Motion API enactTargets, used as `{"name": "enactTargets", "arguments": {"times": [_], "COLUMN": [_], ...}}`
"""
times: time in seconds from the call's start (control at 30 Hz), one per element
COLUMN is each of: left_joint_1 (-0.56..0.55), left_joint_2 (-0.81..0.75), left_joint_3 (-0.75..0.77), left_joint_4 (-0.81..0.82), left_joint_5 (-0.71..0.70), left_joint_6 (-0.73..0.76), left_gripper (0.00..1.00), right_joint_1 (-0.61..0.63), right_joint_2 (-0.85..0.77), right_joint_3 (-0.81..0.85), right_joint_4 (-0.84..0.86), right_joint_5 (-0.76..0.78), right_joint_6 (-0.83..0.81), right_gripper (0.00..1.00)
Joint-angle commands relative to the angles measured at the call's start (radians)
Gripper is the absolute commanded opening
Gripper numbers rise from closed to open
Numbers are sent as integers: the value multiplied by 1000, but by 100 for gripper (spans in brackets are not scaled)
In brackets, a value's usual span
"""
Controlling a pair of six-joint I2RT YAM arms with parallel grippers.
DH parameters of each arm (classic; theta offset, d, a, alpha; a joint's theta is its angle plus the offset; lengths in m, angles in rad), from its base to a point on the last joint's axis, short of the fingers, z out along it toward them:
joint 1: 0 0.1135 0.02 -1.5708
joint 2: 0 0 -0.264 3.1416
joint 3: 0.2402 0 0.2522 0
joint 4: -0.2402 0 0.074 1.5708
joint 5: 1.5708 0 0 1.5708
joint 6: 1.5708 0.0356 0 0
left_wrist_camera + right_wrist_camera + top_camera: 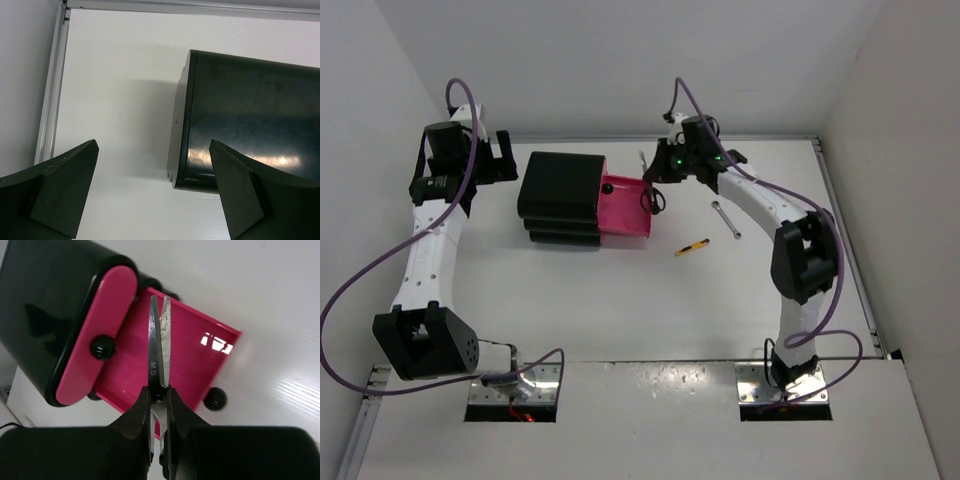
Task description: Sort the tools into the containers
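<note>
yellow tool [692, 246], rod [725, 219] loose on table [620, 310], unsorted | right gripper [159, 395] clamped on scissors [159, 340] at pivot, blades closed, tips over open drawer [190, 355], likely lined up for drop-in | left gripper [153, 145] spread wide, empty, at cabinet [250, 115] back, not touching it

We see a glossy black plastic cabinet [250, 110], a smooth, shiny pink plastic drawer [200, 365], and bare-metal scissors [160, 355].

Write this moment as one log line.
right gripper: shut on scissors | scissors: over open drawer | left gripper: open, beside cabinet | table: yellow-and-black tool, silver rod
</note>
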Motion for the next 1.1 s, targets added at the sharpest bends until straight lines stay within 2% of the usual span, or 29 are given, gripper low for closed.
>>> {"name": "enactTargets", "arguments": {"times": [0.0,0.2,0.73,1.07], "left_joint_1": [13,13,13,13], "left_joint_2": [1,1,21,30], "left_joint_3": [27,15,14,23], "left_joint_4": [16,16,6,6], "left_joint_5": [13,37,57,57], "left_joint_6": [-16,-16,2,12], "left_gripper": [100,100,100,100], "right_joint_1": [33,96,136,136], "right_joint_2": [80,144,248,259], "right_joint_3": [92,142,245,185], "right_joint_4": [28,38,47,38], "right_joint_5": [-12,26,26,17], "right_joint_6": [26,-27,-164,-218], "right_gripper": [0,0,0,0]}}
